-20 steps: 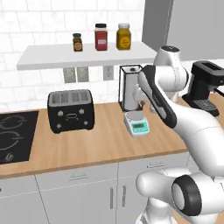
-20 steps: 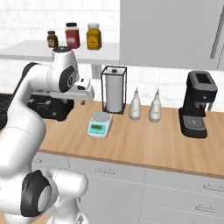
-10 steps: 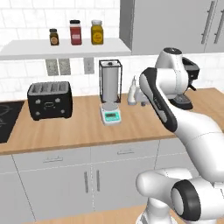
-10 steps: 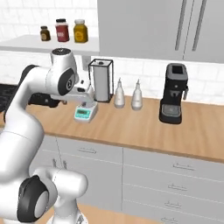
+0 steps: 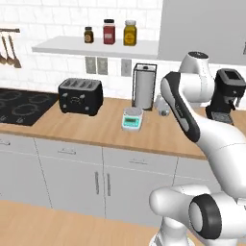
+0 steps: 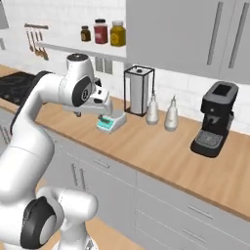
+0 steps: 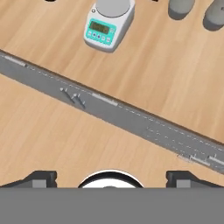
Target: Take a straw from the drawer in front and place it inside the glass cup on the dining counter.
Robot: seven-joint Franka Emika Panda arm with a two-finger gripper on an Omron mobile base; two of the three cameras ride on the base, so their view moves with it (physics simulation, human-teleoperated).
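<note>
My gripper [image 7: 112, 179] hangs over the front edge of a wall counter [image 6: 146, 146] and looks straight down. Its two dark fingertips [image 7: 43, 177] stand far apart with nothing between them, so it is open. In the right base view the gripper [image 6: 83, 113] sits just left of a small scale [image 6: 111, 122]. Shut light-grey drawer fronts [image 5: 137, 162] with silver bar handles run under the counter top, also visible as a grey strip of drawer fronts [image 7: 131, 118]. The straw is hidden. The glass cup and the dining counter are out of view.
On the wall counter stand a black toaster [image 5: 80, 96], a paper-towel holder [image 5: 144, 86], two grey shakers [image 6: 161, 111] and a black coffee machine [image 6: 215, 119]. A stove top [image 5: 21, 105] lies at the left. Jars [image 5: 109, 31] line a shelf above.
The whole picture has shifted, so the base has mainly turned to the left. The arm holds much the same pose in front of the scale, and the gripper stays open.
</note>
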